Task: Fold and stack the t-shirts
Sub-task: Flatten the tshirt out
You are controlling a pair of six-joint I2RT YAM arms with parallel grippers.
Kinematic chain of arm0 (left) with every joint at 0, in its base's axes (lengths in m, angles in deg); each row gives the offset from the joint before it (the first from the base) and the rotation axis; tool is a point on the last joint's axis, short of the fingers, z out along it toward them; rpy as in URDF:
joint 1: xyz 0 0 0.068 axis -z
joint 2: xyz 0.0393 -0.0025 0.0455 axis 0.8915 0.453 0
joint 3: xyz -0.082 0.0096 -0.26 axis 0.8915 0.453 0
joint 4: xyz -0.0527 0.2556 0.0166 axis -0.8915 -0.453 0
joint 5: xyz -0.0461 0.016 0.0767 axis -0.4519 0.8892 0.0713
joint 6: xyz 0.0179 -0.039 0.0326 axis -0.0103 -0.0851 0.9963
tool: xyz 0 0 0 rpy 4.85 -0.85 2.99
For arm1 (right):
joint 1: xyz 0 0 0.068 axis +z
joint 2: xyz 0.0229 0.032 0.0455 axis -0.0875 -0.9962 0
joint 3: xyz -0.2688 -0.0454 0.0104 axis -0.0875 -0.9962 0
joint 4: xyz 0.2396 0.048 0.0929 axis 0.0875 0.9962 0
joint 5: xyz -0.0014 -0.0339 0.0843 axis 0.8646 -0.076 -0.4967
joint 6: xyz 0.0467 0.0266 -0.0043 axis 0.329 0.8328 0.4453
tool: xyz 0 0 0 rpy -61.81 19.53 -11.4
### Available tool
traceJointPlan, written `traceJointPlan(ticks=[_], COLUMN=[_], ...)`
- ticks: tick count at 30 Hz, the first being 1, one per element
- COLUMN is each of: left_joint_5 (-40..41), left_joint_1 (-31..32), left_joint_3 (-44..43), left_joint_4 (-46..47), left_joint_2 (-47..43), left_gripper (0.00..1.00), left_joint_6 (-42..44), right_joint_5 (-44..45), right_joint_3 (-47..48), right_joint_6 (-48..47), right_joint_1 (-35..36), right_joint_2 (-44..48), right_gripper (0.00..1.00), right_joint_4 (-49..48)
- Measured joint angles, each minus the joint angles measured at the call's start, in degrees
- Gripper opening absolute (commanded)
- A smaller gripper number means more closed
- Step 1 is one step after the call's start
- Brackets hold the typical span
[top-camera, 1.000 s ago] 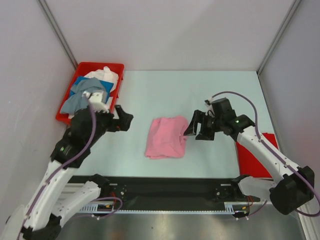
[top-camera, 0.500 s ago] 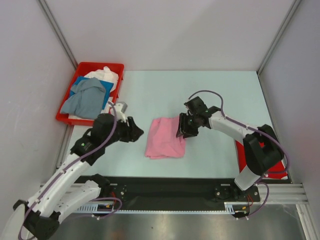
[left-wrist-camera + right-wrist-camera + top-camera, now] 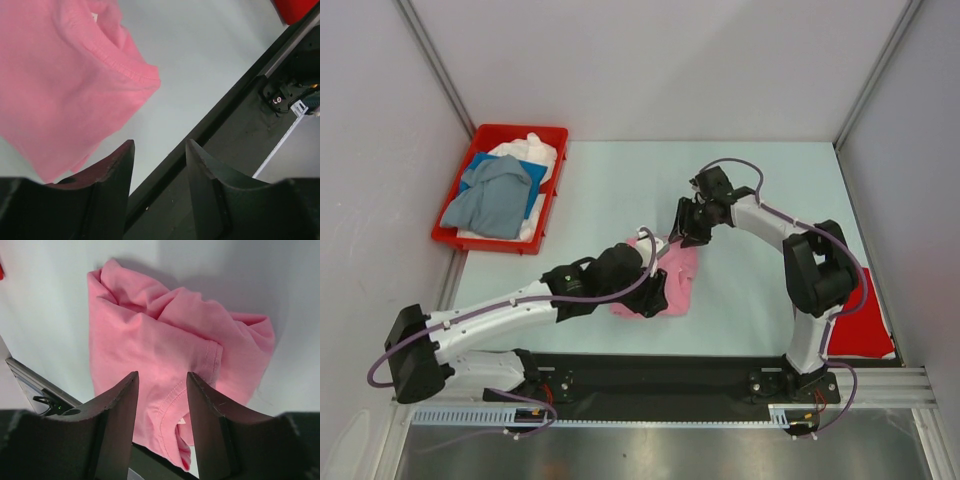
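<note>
Your pink t-shirt (image 3: pixel 682 275) lies bunched at the middle of the table (image 3: pixel 620 190). Your left claw (image 3: pixel 655 290) hangs over its 6 o'clock edge, released and gripping nothing. Your right claw (image 3: pixel 682 232) sits at its 1 o'clock corner, likewise released. The other t-shirts (image 3: pixel 495 190) fill the red bin (image 3: pixel 485 243) at 10 o'clock.

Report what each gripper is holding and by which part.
Nothing is held. The left gripper and the right gripper are both open, with nothing between their fingers, close to the pink t-shirt.
</note>
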State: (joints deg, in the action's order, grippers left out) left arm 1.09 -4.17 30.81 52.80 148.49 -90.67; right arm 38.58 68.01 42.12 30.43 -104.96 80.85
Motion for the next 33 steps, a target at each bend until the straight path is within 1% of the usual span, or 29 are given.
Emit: traceJointPlan(ticks=[1, 3, 6, 7, 8, 9, 13, 17, 23, 28, 33], left_joint_5=[0.3, 1.4, 1.9, 1.9, 2.1, 2.3, 3.6, 7.3, 11.7, 13.1, 15.3], left_joint_1=[0.6, 2.1, 3.8, 4.2, 4.5, 4.8, 5.7, 5.9, 6.2, 6.8, 7.2], left_joint_3=[-0.2, -0.5, -0.6, -0.7, -1.1, -1.8, -6.5, -12.9, -21.4, -25.5, -28.2], left_joint_4=[0.2, 0.6, 1.4, 1.7, 1.9, 2.1, 2.8, 0.7, -4.2, -7.8, -12.2], left_joint_2=[0.2, 0.2, 0.5, 1.1, 1.9, 3.3, 12.0, 21.5, 32.1, 38.0, 40.8], left_gripper=[0.55, 0.58, 0.58, 0.54, 0.47, 0.37, 0.37, 0.39, 0.43, 0.42, 0.4], left_joint_6=[0.0, -0.1, -0.5, -0.6, -0.8, -1.1, -2.4, -4.0, -5.9, -7.6, -9.2], right_joint_5=[-0.2, -0.1, 1.0, 1.5, 2.0, 2.3, 2.6, 1.2, -1.6, -3.2, -4.2], right_joint_3=[0.0, 0.0, 0.0, 0.0, 0.0, 0.0, -0.7, -0.8, -1.2, -2.0, -2.4], right_joint_6=[0.0, 0.0, -0.9, -1.5, -2.0, -2.4, -3.8, -4.4, -4.3, -4.3, -4.3], right_joint_1=[0.1, 0.1, -0.2, -0.3, -0.4, -0.5, -1.6, -2.4, -3.4, -4.5, -5.4], right_joint_2=[-0.2, -0.3, -0.2, -0.1, 0.0, 0.2, 1.6, 1.9, 1.9, 1.9, 1.9], right_gripper=[0.49, 0.54, 0.57, 0.58, 0.58, 0.58, 0.56, 0.51, 0.52, 0.51, 0.51], right_joint_4=[0.2, 0.7, 1.3, 1.9, 2.5, 3.1, 4.0, 3.7, 3.2, 3.0, 2.9])
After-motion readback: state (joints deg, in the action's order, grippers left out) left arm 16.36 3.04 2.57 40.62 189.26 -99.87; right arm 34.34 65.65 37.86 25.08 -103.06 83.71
